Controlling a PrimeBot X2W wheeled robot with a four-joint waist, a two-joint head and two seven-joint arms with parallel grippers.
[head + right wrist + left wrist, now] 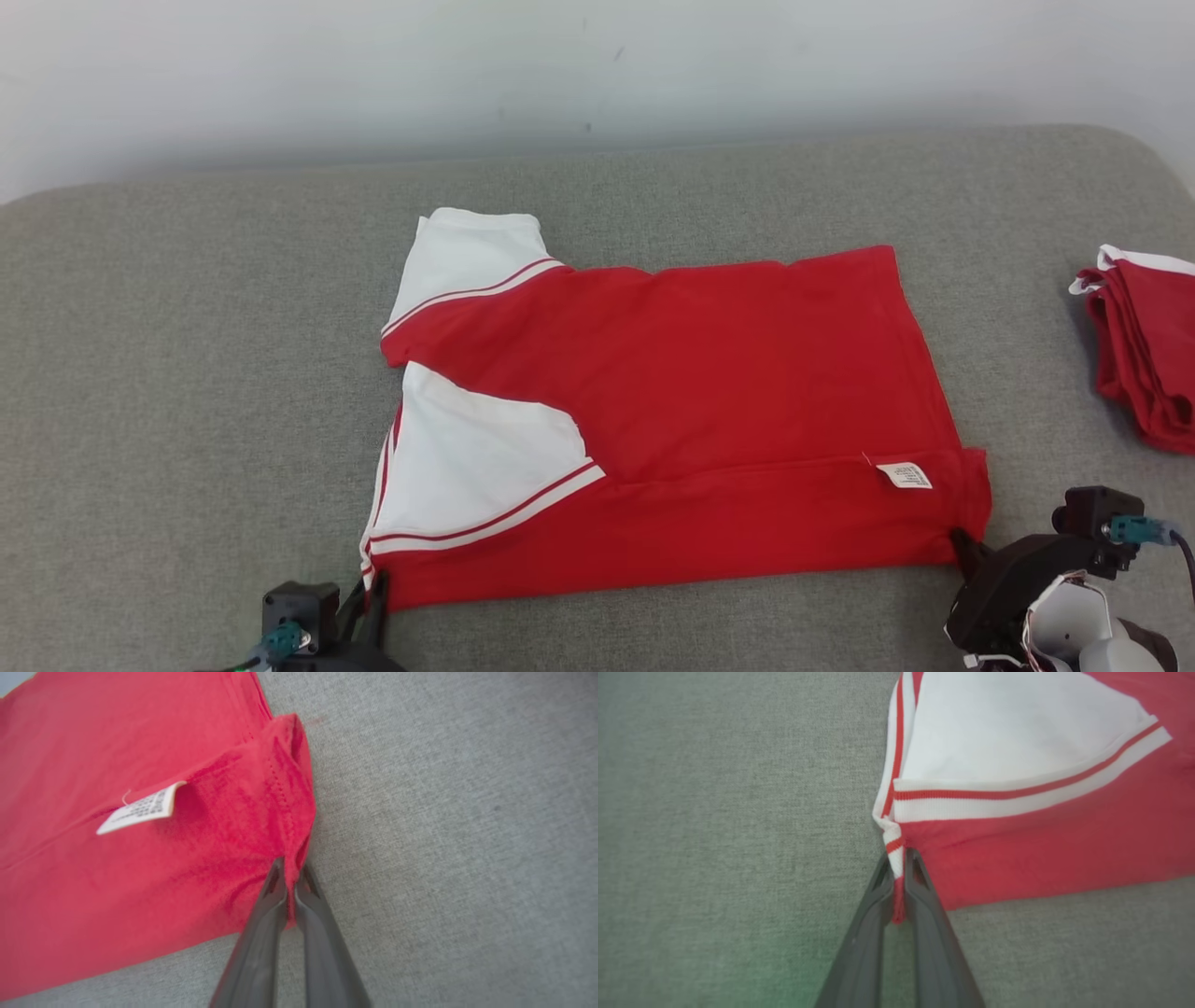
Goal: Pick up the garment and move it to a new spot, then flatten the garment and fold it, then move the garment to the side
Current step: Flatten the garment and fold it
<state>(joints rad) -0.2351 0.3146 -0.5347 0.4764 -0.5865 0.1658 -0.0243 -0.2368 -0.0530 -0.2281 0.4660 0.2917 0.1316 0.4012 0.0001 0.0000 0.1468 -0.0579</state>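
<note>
One red, white-sleeved garment point(747, 373) lay folded centre-frame. The left pincer point(373, 583) and right pincer point(960, 539) each clenched a lower corner.

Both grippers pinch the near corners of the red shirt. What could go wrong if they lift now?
1. The left gripper holds mostly thin striped trim, which might slip free.
2. The right gripper grips a bunched hem of the red shirt, so creases may get folded in.
3. The folded red pile lies near that gripper and could be knocked.
</note>
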